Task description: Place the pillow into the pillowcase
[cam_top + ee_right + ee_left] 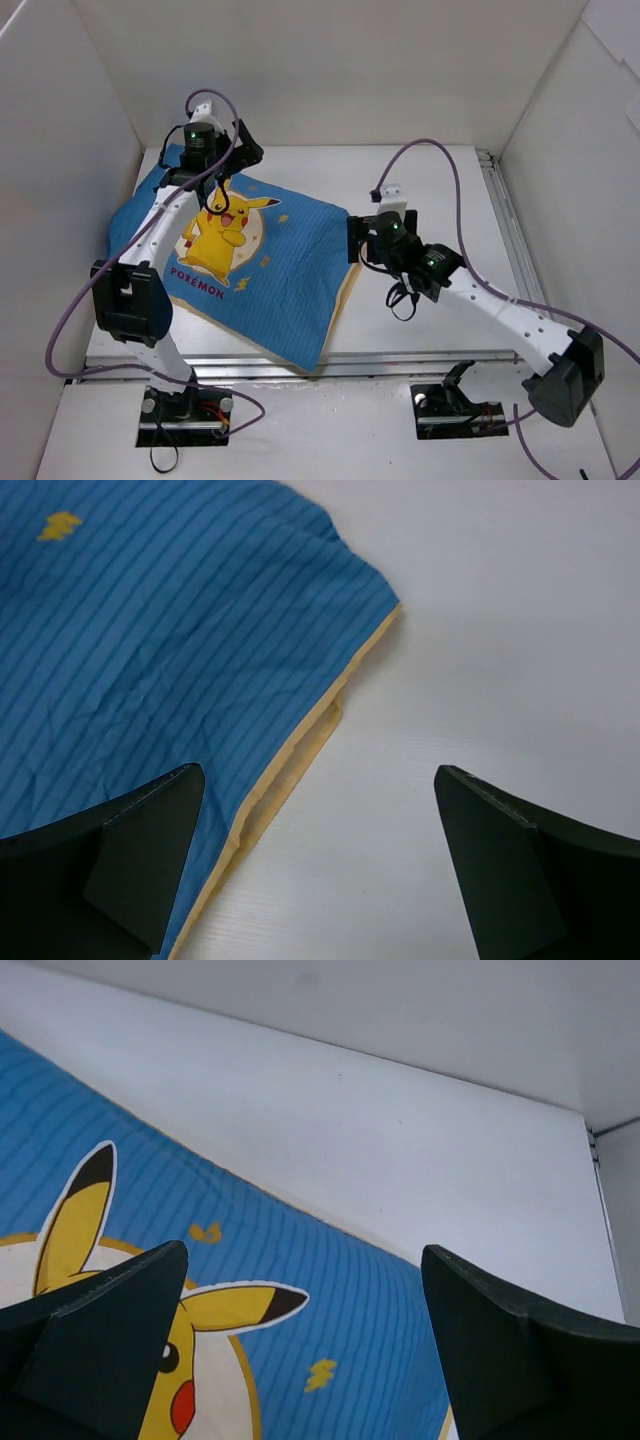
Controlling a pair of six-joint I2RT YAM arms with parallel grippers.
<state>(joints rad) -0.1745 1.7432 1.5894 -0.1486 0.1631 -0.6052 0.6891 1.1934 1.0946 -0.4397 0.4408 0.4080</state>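
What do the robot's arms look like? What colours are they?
The left arm and right arm are white tubes with chunky black joints. A purple cable loops along each one, and a tiny green light glows near each wrist. The fingers are dark, flat wedges.

White links [160, 225], black joints [130, 300], purple cables [430, 141], perhaps green lights [190, 130]

We find the pillowcase [270, 270] lying flat on the left half of the table [440, 190], reaching from the far left corner to the near edge. The left gripper [243, 152] hangs over its far edge. The right gripper [354, 240] straddles its right edge, near the table's middle.
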